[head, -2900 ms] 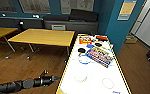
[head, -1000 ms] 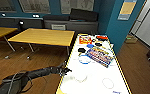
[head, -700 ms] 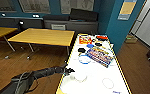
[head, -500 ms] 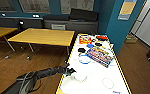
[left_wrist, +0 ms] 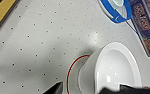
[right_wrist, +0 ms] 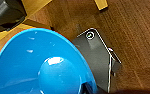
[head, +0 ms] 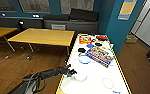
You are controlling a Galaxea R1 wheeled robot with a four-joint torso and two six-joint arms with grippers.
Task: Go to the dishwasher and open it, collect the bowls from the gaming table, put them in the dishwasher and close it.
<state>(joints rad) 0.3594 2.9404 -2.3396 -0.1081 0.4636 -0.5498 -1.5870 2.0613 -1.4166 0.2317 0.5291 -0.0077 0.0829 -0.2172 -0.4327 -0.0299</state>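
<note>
- The left gripper [head: 71, 72] reaches over the left edge of the white table [head: 96, 82], right beside a white bowl [head: 80, 75]. In the left wrist view the bowl [left_wrist: 116, 68] sits close against the gripper on a red ring marked on the speckled top. Whether the fingers are spread, closed or pinching the rim, I cannot tell.
- The white bowl looks glazed, rigid and empty. I judge it light but slippery and breakable, with its thin upper rim the best place to grip. A pinch over the rim, one finger inside and one outside, would hold better than a squeeze on the round wall.
- In the right wrist view a blue bowl [right_wrist: 41, 65] sits close to the right gripper's camera, above the wooden floor [right_wrist: 131, 30]. It also looks smooth, hard and empty. The gripper's fingers are not clear enough to say whether they clamp it.
- Further along the table lie a blue-rimmed ring or dish [head: 84, 59] and a colourful flat game box [head: 99, 55]. Smaller dark, blue and red items sit at the far end.
- Beyond stand a yellow-topped table [head: 44, 37] and a dark bench against the blue wall.
</note>
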